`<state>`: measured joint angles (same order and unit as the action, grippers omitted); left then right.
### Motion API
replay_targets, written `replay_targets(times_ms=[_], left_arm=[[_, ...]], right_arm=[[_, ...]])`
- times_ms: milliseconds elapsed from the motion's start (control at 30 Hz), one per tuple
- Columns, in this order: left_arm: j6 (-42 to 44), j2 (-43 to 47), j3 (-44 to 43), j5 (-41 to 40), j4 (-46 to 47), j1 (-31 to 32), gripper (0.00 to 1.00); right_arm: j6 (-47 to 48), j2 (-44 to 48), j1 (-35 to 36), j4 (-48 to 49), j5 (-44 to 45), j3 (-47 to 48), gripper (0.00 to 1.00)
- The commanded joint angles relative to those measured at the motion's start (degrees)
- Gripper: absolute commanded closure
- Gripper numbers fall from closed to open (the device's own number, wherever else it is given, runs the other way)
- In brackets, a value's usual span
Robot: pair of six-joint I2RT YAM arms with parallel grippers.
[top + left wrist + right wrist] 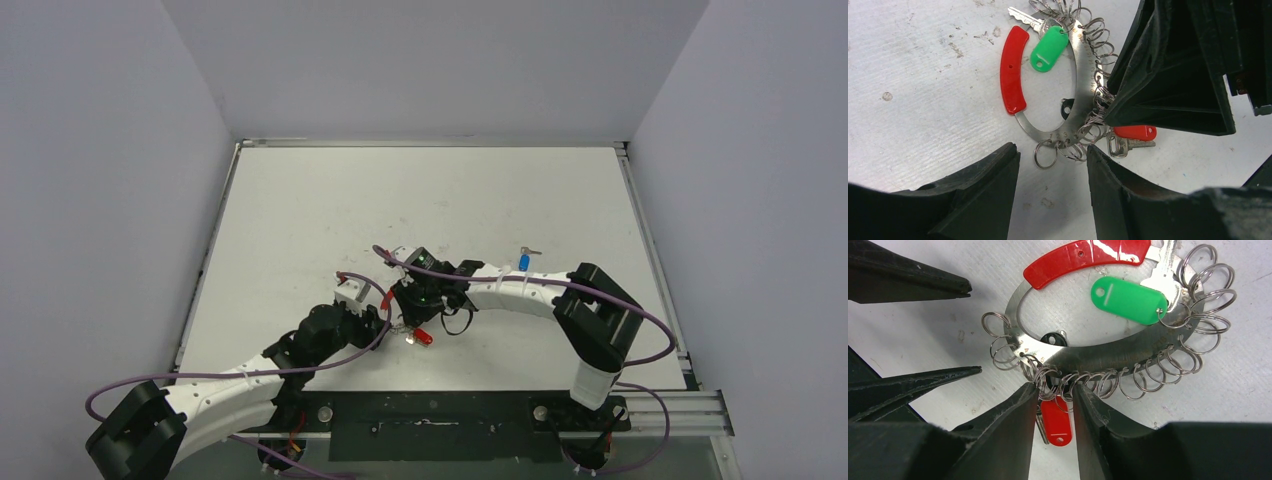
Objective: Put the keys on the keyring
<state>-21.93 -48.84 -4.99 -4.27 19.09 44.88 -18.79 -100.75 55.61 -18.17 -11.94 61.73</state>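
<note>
Only the top view shows the blue key (524, 262), beside the right arm. The right gripper (1055, 387) straddles the red key (1055, 422), grip unclear; the left gripper (1052, 150) gapes. Scuffed white table (300, 200), grey walls (100, 150).

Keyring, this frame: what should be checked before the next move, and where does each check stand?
1. Green key hooked on keyring: ok, it seems.
2. Blue key on the ring: not ok, it lies apart on the table.
3. Left gripper open: ok.
4. Right gripper gripping the red key it straddles: cannot tell.
5. Grippers apart: ok, a narrow gap shows.
</note>
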Motion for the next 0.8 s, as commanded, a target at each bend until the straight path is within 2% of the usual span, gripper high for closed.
replay_targets(times_ms=[0, 367, 567, 767], left_arm=[[-0.5, 0.1, -1.4, 0.4, 1.8, -0.4, 0.50], [-0.7, 0.2, -1.3, 0.4, 1.8, -0.4, 0.50], [-0.7, 0.2, -1.3, 0.5, 1.8, -0.4, 0.50], [-0.7, 0.5, -1.2, 0.4, 1.6, -0.3, 0.50]], right_arm=[[0.3, 1.6, 0.6, 0.2, 1.0, 3.0, 0.66], [0.4, 3.4, 1.1, 0.8, 1.0, 2.8, 0.62], [0.4, 1.5, 1.1, 0.3, 1.8, 3.1, 0.63], [-0.1, 1.3, 0.5, -0.3, 5.0, 2.7, 0.73]])
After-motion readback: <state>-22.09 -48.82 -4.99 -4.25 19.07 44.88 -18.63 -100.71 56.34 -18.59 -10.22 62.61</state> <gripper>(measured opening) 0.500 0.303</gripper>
